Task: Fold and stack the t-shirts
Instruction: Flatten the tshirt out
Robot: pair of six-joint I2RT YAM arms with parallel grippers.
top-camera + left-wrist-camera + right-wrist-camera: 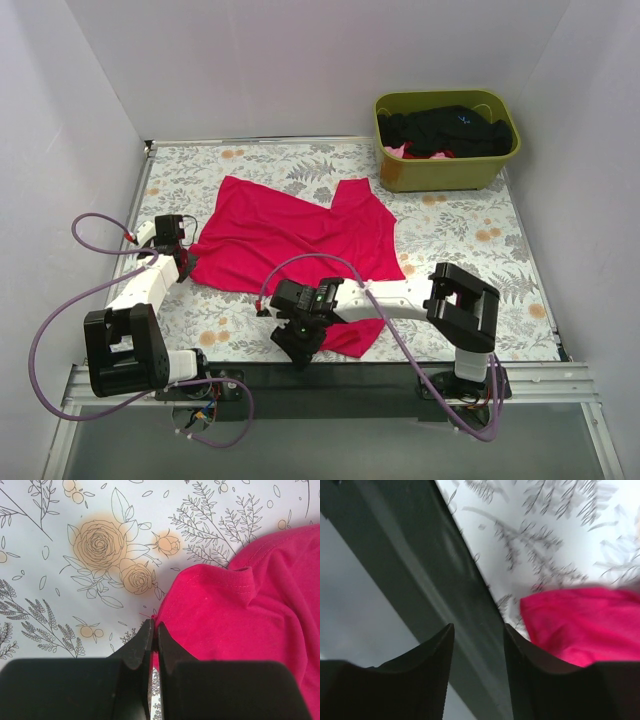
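left end effector (152, 630): I see it clenched on the edge of the plain crimson-red cloth t-shirt (290, 235), which spreads away to its right.
right end effector (478, 627): released, nothing between its fingers; the shirt's near corner lies just to its right.
done: no fold that I can see; the shirt lies rumpled on the floral-print tabletop (470, 290).
left to do: I judge flattening, folding and stacking, then the black cloth garments (450, 128) in the olive-green plastic bin (447, 180), well beyond the right end effector.

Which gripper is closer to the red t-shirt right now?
Left. The left gripper is pinched shut on the red t-shirt at its edge; the right gripper hangs open just beside its near corner, not gripping it.
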